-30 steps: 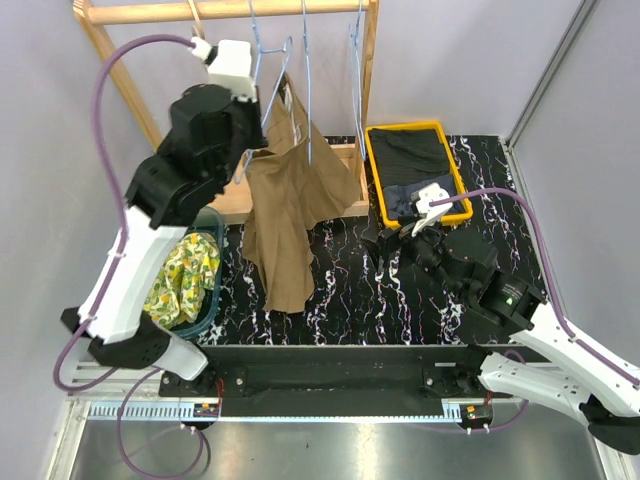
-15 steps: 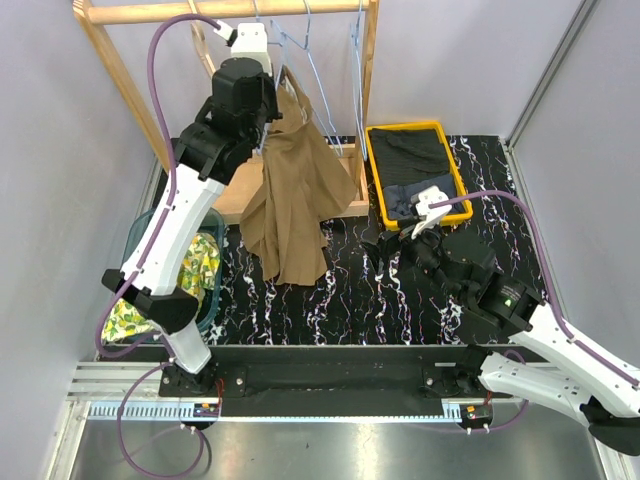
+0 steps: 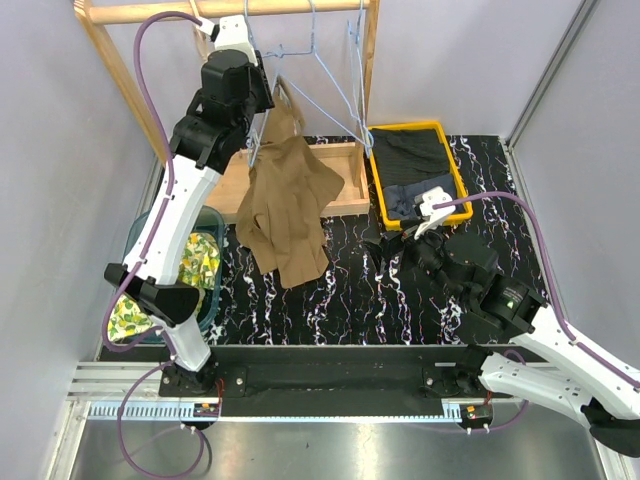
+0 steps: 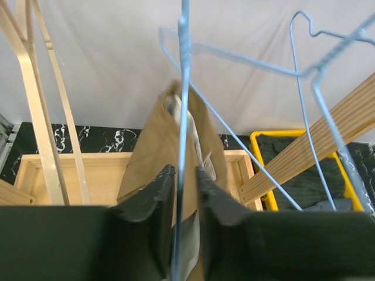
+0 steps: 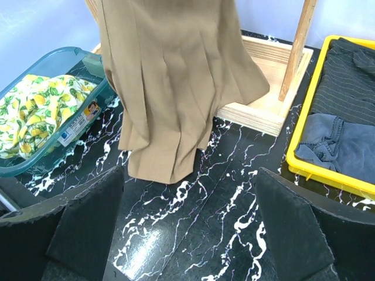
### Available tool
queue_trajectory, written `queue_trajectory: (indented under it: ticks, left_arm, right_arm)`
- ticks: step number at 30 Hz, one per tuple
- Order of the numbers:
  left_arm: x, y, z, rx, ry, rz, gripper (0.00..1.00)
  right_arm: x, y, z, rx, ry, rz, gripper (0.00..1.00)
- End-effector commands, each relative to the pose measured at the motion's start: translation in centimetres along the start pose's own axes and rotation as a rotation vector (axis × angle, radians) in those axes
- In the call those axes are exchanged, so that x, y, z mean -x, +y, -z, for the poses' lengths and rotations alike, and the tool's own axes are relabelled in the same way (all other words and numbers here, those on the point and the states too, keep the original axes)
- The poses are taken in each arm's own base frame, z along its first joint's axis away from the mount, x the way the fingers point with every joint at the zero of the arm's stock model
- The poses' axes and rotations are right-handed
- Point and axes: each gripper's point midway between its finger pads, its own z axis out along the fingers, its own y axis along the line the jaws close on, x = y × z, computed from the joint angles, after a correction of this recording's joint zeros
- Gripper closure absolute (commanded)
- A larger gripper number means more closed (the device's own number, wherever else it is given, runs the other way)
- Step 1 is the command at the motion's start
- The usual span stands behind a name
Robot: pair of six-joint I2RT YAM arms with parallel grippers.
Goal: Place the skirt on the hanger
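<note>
In the last second the left arm has shifted sideways by the wooden rail. It brought the blue wire hanger with it, and the brown skirt hangs from that hanger, by the rack.

The left gripper was squeezed tight on the wire. Now its 2 fingers have started to part, with a small gap on each side of the wire.

That looks like letting go, so the job is likely almost done. Whether the hook sits on the rail is hard to see.

The right gripper is spread wide over the tabletop, holding nothing.
</note>
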Motion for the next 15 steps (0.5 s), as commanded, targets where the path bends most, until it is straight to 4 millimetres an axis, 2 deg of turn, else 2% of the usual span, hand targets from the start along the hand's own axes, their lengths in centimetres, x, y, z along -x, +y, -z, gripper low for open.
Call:
queue_trajectory:
  ticks: [1,3,6,10,12,14,15]
  left_arm:
    - [4.4,0.1,1.8,-0.032,-0.133,0.056,0.62]
    - [4.9,0.4,2.5,-0.036,-0.142,0.052,0.55]
    - [5.5,0.3,3.6,-0.055,-0.153,0.053,0.55]
    - [6.6,-0.1,5.4,-0.116,-0.174,0.059,0.27]
    - [7.4,-0.6,7.1,-0.174,-0.192,0.048,0.22]
    - [6.2,-2.0,8.0,-0.277,-0.154,0.021,0.19]
    - [6.4,-2.2,9.5,-0.319,-0.159,0.021,0.18]
  right_arm:
    - [0.9,-0.3,0.1,-0.023,-0.029,-0.022,0.0]
    - [1.0,-0.2,0.1,-0.02,-0.031,-0.025,0.01]
    - [0.9,-0.3,0.1,-0.02,-0.031,-0.028,0.0]
    - [0.8,-0.3,0.2,-0.021,-0.03,-0.033,0.0]
    - [0.8,-0.3,0.2,-0.021,-0.028,-0.031,0.0]
    - [0.8,-0.4,0.2,-0.027,-0.03,-0.033,0.0]
    - [0.8,-0.4,0.3,-0.028,-0.03,-0.032,0.0]
